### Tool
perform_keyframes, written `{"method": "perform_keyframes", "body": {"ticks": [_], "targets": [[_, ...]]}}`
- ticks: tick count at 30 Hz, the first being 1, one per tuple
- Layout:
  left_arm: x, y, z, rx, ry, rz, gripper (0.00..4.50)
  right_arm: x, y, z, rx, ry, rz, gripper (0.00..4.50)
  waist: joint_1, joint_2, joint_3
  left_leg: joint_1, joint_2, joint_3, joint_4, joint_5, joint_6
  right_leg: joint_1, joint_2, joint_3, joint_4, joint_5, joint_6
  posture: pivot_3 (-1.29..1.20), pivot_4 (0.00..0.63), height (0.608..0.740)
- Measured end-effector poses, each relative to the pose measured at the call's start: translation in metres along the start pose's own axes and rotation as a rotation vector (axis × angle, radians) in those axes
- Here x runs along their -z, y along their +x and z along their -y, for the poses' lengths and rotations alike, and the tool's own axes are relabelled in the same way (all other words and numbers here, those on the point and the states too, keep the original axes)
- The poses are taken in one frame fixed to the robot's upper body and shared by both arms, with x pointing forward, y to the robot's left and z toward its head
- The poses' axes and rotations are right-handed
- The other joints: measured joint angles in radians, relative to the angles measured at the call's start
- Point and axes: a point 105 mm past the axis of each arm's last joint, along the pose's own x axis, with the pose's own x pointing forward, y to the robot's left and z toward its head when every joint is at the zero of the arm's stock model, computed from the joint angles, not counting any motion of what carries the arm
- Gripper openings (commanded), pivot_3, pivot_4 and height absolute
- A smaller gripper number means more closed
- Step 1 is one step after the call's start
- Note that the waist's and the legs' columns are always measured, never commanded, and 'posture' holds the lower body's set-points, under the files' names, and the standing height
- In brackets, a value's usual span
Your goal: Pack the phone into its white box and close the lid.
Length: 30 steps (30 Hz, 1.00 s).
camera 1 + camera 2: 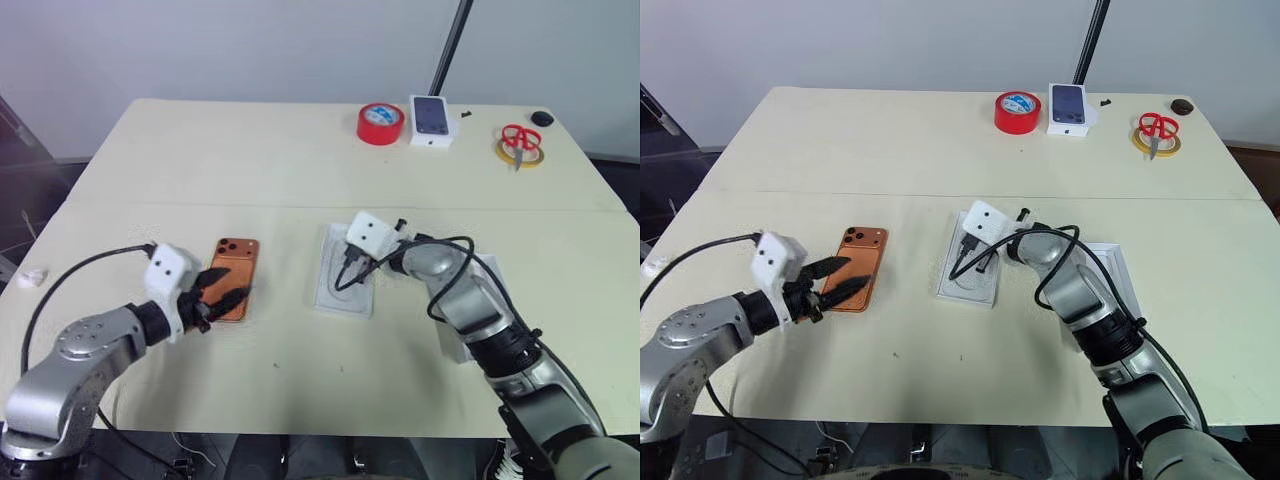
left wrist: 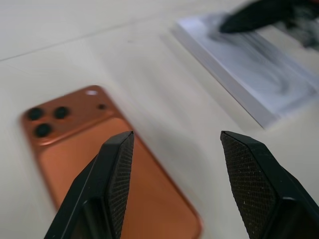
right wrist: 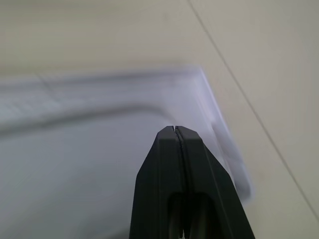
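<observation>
Looking down over the cream table, I see the phone lying flat, back side up, on my left, its three lenses at the far corner. My left gripper hovers at the phone's near end with its fingers spread apart and nothing between them; from the left wrist view one finger hangs over the phone's body and the other over bare table beside it.

My right gripper has its two fingers pressed tightly together, empty, tip poised over a shallow white open tray lying near the table's middle, to the right of the phone. Whether the tip actually touches the tray I cannot tell.

Another white tray sits partly hidden under my right forearm; I cannot tell whether it is the box or the lid.

Along the far edge stand a red tape roll, a small white box with a dark phone picture, and red-handled scissors resting on a yellow tape ring.
</observation>
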Motion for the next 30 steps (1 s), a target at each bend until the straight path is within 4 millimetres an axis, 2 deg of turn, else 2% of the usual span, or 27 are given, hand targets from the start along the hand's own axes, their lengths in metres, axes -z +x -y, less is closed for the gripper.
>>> {"method": "perform_keyframes", "body": {"ticks": [3, 7, 10, 11, 15, 23, 30], "targets": [[-0.001, -0.006, -0.031, -0.158, -0.135, 0.017, 4.46, -0.028, 0.005, -0.016, -0.071, 0.038, 0.103, 0.00, -0.001, 0.000, 0.000, 0.000, 0.001, -0.001, 0.000, 0.000, 0.000, 0.000, 0.001, 0.000, 0.001, 0.000, 0.000, 0.00, 0.150, 0.718], [0.009, -0.012, -0.056, -0.298, -0.296, -0.036, 4.46, -0.041, 0.017, -0.035, -0.144, -0.037, 0.092, 0.00, 0.002, -0.001, 0.000, 0.000, 0.000, -0.001, 0.001, 0.000, 0.000, 0.000, 0.001, -0.001, 0.001, 0.000, 0.000, 0.00, 0.150, 0.718], [0.027, -0.013, -0.060, -0.335, -0.378, -0.137, 4.46, -0.042, 0.031, -0.059, -0.229, -0.056, 0.069, 0.00, 0.000, -0.001, 0.000, 0.000, 0.000, -0.001, 0.001, 0.000, 0.000, -0.001, 0.001, -0.001, 0.001, 0.000, 0.000, 0.00, 0.150, 0.718], [0.032, -0.012, -0.058, -0.327, -0.397, -0.176, 4.46, -0.040, 0.035, -0.067, -0.259, -0.080, 0.043, 0.00, 0.001, -0.001, 0.000, 0.000, 0.000, -0.001, 0.001, 0.000, 0.000, -0.001, 0.001, -0.001, 0.001, 0.000, 0.000, 0.00, 0.150, 0.718], [0.030, -0.003, -0.045, -0.270, -0.416, -0.213, 4.46, -0.032, 0.046, -0.086, -0.330, -0.137, -0.017, 0.00, 0.005, 0.000, 0.000, 0.000, -0.001, -0.002, 0.001, 0.000, 0.000, 0.000, -0.001, -0.002, 0.001, 0.000, 0.000, 0.00, 0.150, 0.718], [0.026, 0.029, 0.010, -0.067, -0.518, -0.192, 4.46, -0.033, 0.049, -0.088, -0.339, -0.163, -0.029, 0.00, 0.009, 0.000, -0.001, 0.000, -0.003, -0.003, 0.001, 0.000, -0.001, 0.002, -0.003, -0.003, 0.000, 0.000, 0.000, 0.00, 0.150, 0.718], [0.025, 0.040, 0.032, 0.019, -0.624, -0.174, 4.46, -0.028, 0.048, -0.082, -0.323, -0.159, -0.043, 0.00, 0.010, 0.000, -0.002, 0.001, -0.003, -0.004, 0.001, 0.000, -0.001, 0.004, -0.003, -0.004, -0.001, 0.000, 0.000, 0.00, 0.150, 0.718]]}}
